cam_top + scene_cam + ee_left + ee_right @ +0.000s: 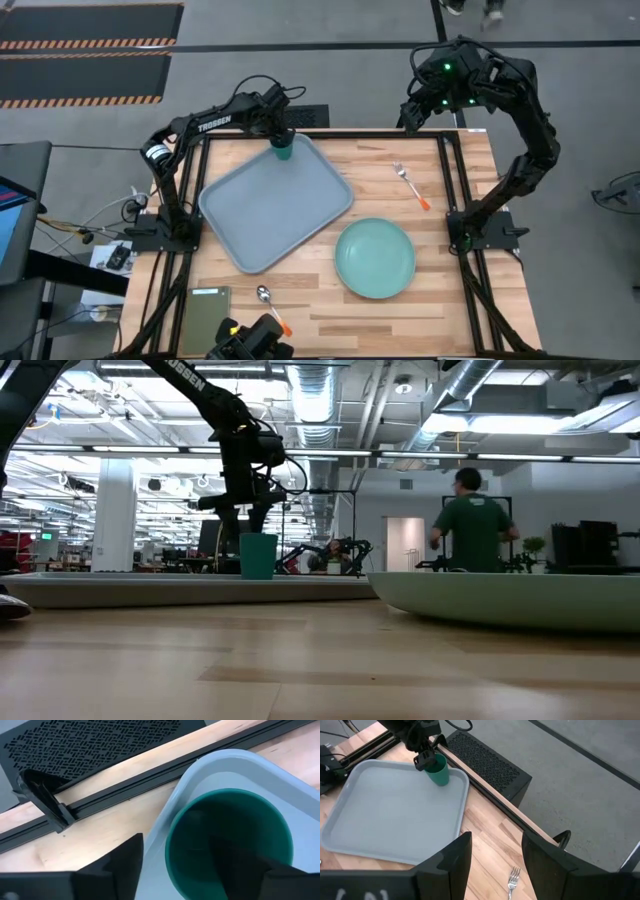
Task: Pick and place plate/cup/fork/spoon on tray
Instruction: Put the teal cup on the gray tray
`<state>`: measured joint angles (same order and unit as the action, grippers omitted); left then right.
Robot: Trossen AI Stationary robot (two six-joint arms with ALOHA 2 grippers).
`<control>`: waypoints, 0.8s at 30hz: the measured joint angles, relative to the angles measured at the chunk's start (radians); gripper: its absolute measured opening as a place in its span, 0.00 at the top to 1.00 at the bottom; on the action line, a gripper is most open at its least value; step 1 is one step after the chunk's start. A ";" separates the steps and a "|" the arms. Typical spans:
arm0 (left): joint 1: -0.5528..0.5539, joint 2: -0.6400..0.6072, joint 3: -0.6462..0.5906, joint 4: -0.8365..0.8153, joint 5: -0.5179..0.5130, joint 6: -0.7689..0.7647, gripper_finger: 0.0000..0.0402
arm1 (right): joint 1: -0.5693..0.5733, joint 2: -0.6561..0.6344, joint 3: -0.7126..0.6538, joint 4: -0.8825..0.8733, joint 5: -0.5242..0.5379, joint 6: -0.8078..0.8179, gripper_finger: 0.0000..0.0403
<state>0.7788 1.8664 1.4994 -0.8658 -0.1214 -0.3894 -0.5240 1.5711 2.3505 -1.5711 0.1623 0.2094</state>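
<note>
**Cup reaches the tray; three things remain**

The left gripper [426, 756] has one finger inside and one outside the cup [283, 150], which stands in a far corner of the tray [240, 225]; they are open and do not press it. The plate [374, 259], the fork [408, 181] and the spoon [269, 303] lie on the worktop [400, 310], outside the tray. The right gripper [492, 860] waits, fingers apart and empty, raised over the worktop's far right corner. In the low view the plate's rim hides what lies behind it.
</note>
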 joint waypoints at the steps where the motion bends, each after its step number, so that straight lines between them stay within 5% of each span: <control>1: 0.000 0.000 0.000 0.000 0.001 -0.007 0.44 | 0.000 0.000 0.000 0.000 0.000 0.000 0.51; 11: 0.000 0.000 0.000 -0.006 0.001 -0.016 0.49 | 0.000 0.000 0.000 0.000 0.000 0.000 0.51; 21: 0.000 0.000 0.000 -0.043 0.004 0.058 0.95 | 0.000 0.000 0.000 0.000 -0.001 0.000 0.51; 24: -0.003 0.000 0.002 -0.094 0.009 0.064 0.98 | 0.000 0.000 0.000 0.000 -0.002 0.000 0.51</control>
<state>0.7757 1.8661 1.5017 -0.9601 -0.1120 -0.3251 -0.5240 1.5711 2.3505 -1.5711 0.1604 0.2096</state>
